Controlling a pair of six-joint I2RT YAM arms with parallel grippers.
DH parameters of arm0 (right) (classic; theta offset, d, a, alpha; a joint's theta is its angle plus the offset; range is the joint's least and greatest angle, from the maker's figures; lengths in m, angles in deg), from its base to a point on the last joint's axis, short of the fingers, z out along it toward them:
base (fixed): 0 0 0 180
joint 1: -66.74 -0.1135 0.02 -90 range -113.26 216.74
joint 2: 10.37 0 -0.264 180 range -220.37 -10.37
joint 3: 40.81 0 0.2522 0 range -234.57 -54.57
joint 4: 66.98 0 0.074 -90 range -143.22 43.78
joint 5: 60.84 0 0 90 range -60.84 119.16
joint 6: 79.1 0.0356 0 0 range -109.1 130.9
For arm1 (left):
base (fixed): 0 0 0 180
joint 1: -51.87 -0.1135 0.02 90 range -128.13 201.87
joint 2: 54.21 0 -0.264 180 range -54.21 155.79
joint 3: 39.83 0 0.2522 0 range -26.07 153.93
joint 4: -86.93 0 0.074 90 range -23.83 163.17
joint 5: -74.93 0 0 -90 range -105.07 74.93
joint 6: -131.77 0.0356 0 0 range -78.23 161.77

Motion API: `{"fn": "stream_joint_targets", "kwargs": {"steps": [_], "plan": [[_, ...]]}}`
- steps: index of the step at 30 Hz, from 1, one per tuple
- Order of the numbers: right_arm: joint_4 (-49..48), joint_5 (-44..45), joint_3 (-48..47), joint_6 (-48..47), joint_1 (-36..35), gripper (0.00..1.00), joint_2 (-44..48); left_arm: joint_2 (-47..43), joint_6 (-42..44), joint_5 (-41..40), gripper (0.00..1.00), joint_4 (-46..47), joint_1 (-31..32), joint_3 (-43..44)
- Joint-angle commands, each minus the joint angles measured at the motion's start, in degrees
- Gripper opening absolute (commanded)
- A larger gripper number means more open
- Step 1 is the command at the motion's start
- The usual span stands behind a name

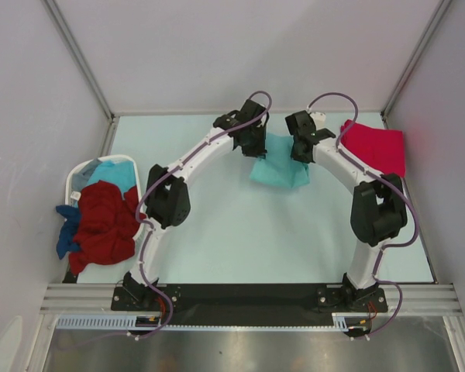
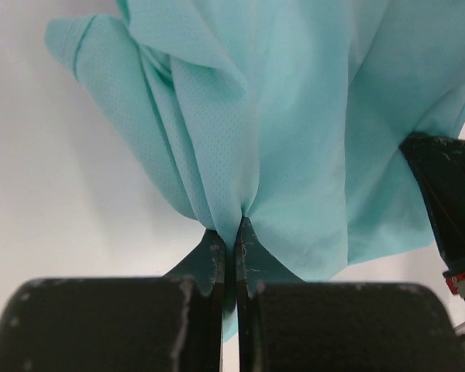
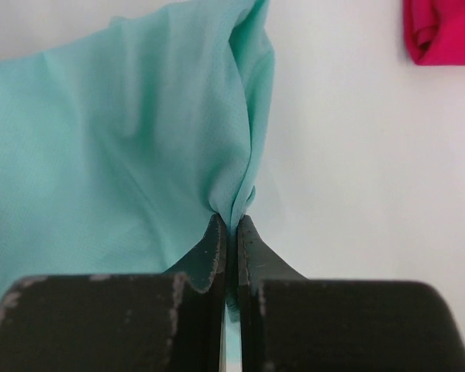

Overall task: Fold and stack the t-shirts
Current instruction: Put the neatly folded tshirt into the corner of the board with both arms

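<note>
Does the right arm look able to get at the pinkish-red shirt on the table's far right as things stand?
Probably not yet. The right gripper is shut on the teal shirt, which the left gripper also pinches. The pinkish-red shirt itself lies in the open, close beside that arm.

One t-shirt hangs between the left gripper and right gripper at the table's far middle. Far right lies another t-shirt; a basket of shirts sits left.
</note>
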Motion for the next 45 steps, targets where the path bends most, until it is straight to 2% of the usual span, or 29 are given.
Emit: {"fn": "stream_joint_targets", "kwargs": {"steps": [1, 9, 17, 35, 45], "plan": [[0.5, 4.0, -2.5, 0.4, 1.6, 0.00, 3.1, 0.5, -0.5, 3.2, 0.00, 0.4, 1.1, 3.5], [1.2, 7.4, -1.2, 2.0, 3.6, 0.00, 4.2, 3.6, 1.3, 7.0, 0.00, 1.6, 3.4, 4.9], [1.9, 9.7, 4.0, 4.5, 6.2, 0.00, 7.7, 6.0, 2.3, 11.0, 0.00, 2.7, 5.3, 5.3], [6.4, 14.1, 16.4, 9.7, 8.2, 0.00, 20.5, 6.9, 5.7, 10.2, 0.00, 3.0, 14.0, 5.2], [7.6, 13.6, 19.5, 11.5, 8.3, 0.00, 23.2, 5.6, 5.6, 7.7, 0.00, 2.6, 14.9, 3.0]]}}
